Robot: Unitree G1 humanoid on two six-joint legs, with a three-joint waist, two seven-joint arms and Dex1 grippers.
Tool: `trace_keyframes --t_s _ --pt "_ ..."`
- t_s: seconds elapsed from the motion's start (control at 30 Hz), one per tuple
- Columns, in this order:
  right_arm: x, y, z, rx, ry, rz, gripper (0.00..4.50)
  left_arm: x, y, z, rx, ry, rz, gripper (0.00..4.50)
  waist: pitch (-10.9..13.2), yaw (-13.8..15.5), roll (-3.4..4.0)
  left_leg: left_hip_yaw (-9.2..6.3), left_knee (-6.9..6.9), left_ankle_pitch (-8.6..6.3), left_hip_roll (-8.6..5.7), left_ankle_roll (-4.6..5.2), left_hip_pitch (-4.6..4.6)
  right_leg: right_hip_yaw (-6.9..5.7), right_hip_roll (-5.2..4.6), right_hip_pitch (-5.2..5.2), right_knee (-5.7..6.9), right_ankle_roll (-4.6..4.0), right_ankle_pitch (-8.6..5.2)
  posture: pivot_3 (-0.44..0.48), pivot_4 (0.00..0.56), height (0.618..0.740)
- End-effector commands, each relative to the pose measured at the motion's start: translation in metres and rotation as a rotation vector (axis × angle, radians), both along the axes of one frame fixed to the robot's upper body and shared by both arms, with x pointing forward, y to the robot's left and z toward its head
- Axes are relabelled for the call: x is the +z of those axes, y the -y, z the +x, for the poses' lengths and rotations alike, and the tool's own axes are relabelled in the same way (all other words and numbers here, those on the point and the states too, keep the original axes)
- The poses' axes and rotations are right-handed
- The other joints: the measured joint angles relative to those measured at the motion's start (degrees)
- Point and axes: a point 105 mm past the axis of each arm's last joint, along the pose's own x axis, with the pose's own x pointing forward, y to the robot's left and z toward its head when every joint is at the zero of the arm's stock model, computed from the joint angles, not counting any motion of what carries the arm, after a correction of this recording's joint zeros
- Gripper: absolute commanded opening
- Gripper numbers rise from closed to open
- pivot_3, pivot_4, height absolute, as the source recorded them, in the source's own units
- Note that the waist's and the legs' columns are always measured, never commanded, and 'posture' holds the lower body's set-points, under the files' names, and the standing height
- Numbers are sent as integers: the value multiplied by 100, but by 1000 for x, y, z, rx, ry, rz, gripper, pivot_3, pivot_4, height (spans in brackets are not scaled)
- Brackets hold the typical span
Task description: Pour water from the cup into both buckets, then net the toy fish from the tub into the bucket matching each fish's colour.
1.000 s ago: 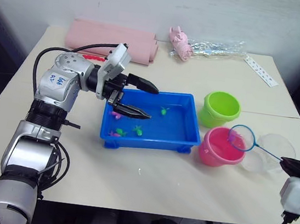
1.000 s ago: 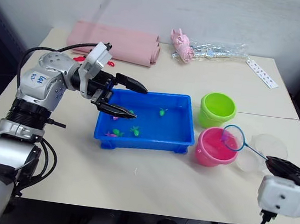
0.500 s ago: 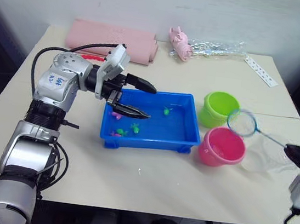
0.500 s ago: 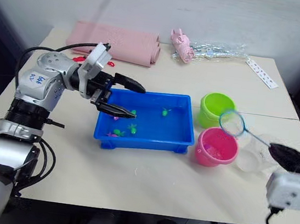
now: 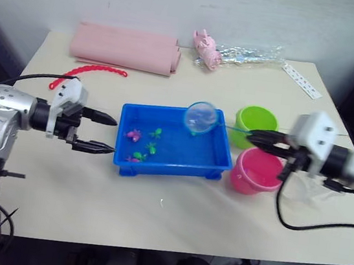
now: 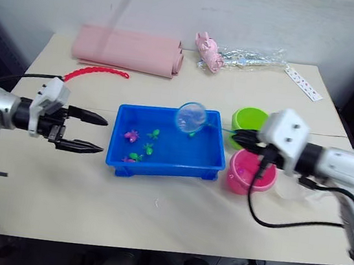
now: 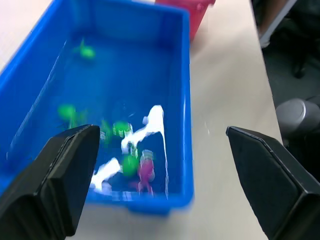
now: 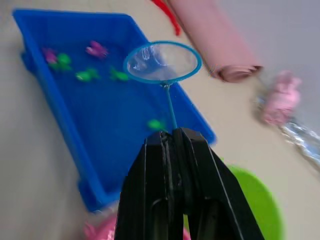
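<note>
On the pale tabletop (image 5: 171,230), the shallow rectangular bright blue plastic tub (image 5: 171,166) is set at the centre, with the lime green round plastic bucket (image 5: 255,120) and the bright pink round plastic bucket (image 5: 256,174) just beside its right end; water is seen in the tub. The right gripper (image 5: 262,140) is clenched on the thin blue wire handle of the small round blue-hooped net (image 5: 200,118), whose hoop is held above the tub's far right part, tilted and empty as far as can be told. The left gripper (image 5: 103,134) is spread wide and grasping nothing, just beside the tub's left wall. The tiny green and pink plastic toy fish (image 5: 151,147) are gathered toward the tub's left half, with one green fish apart on the right in the wrist views. The clear cup cannot be made out with certainty behind the right arm. For a clean scoop, the hoop would best be tilted edge-first, lowered behind a single fish and drawn under it slowly, so that only one colour is lifted and little water is spilled.
</note>
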Motion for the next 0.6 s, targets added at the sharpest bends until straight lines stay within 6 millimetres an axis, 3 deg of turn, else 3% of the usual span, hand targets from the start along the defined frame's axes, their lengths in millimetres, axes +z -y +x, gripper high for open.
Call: trace_keyframes --t_s 0.03,0.2,0.27,0.6 --pt "-19 -43 21 109 -34 -43 0 11 -13 -15 77 70 45 4428 1 21 1 -2 1 0 -3 0 -2 -2 -3 -1 1 0 0 0 150 740" --pt "-48 -85 31 249 -31 -111 0 6 -32 -35 176 59 104 4428 3 -12 5 -3 -11 -1 -9 1 -3 -3 -12 -8 15 0 0 0 150 740" --pt "-55 -93 33 278 -18 -132 0 4 -36 -41 199 54 119 4428 3 -26 5 -3 -15 -1 -11 1 -3 -5 -15 -10 16 0 0 0 150 740" --pt "-66 -107 52 287 41 -162 0 6 -43 -53 253 47 127 4428 3 -90 5 -1 -16 0 -12 -1 1 -12 -19 -10 22 0 0 0 150 740"
